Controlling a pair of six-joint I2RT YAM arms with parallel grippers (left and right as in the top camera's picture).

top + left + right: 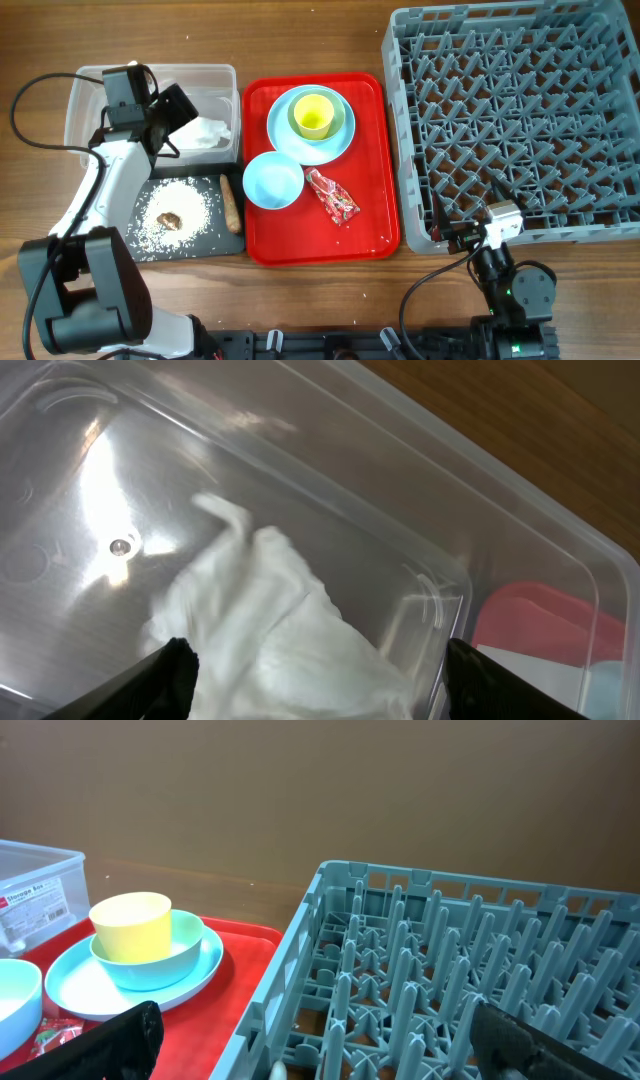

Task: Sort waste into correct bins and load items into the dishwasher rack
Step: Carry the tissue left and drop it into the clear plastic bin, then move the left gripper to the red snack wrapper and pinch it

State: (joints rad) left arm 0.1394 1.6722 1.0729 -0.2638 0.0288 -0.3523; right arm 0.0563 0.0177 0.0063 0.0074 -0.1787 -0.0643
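L gripper [320, 660] hangs over clear tub [85, 110] at 10 o'clock of table [300, 292]. Fingers [175, 675] are spread wide and clamp nothing. Crumpled white napkin [270, 630] lies on tub floor right below, btwn the two tips; can't tell if they touch it. From overhead, napkin sits at tub's 3 o'clock side, near the wall facing red tray [375, 200].

Black tray [215, 246] is just at 6 o'clock of tub. It holds white crumbs [195, 205] w/ brown lump [169, 219] in the middle, and brown stick [231, 203] lies along its 3 o'clock edge.

Red tray is mid-table. Blue plate [310, 155] is at its 12 o'clock end, w/ green bowl [338, 112] on it and yellow cup [312, 117] upright inside bowl. Small blue bowl [272, 181] is at plate's 7 o'clock, against its rim. Red wrapper [332, 194] is just beside, at small bowl's 3 o'clock.

Rack [520, 110] fills the 2 to 3 o'clock part of table.

R gripper [315, 1020] hovers at 5 o'clock, by rack's 7 o'clock corner. Its fingers are apart w/ nothing btwn them. Its cam looks across rack pegs, w/ the plate stack at its 9 o'clock.
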